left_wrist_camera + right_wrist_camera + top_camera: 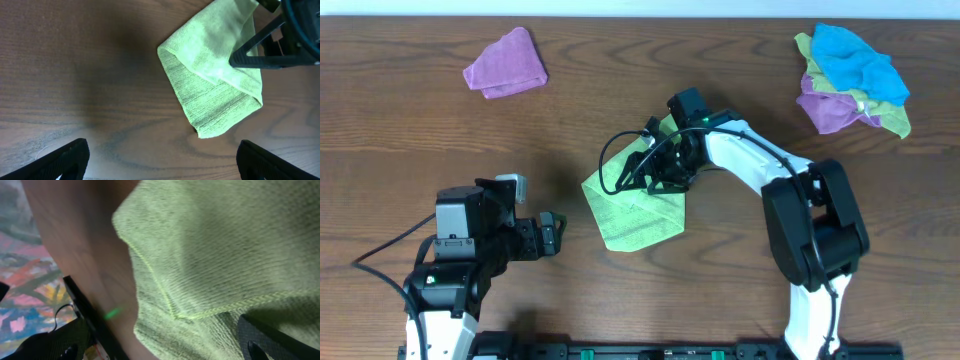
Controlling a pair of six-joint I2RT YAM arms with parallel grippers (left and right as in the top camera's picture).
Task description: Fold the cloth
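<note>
A light green cloth [635, 215] lies on the wooden table at its centre, partly folded, with one flap laid over the rest. It also shows in the left wrist view [215, 85] and fills the right wrist view [225, 245]. My right gripper [655, 170] is low over the cloth's upper part, its fingers spread wide with the cloth's folded edge between them [167, 342]. My left gripper [555, 235] is open and empty over bare table to the left of the cloth [162, 160].
A folded purple cloth [506, 63] lies at the back left. A pile of blue, purple and green cloths [850, 80] sits at the back right. Black cables loop off the right wrist above the green cloth.
</note>
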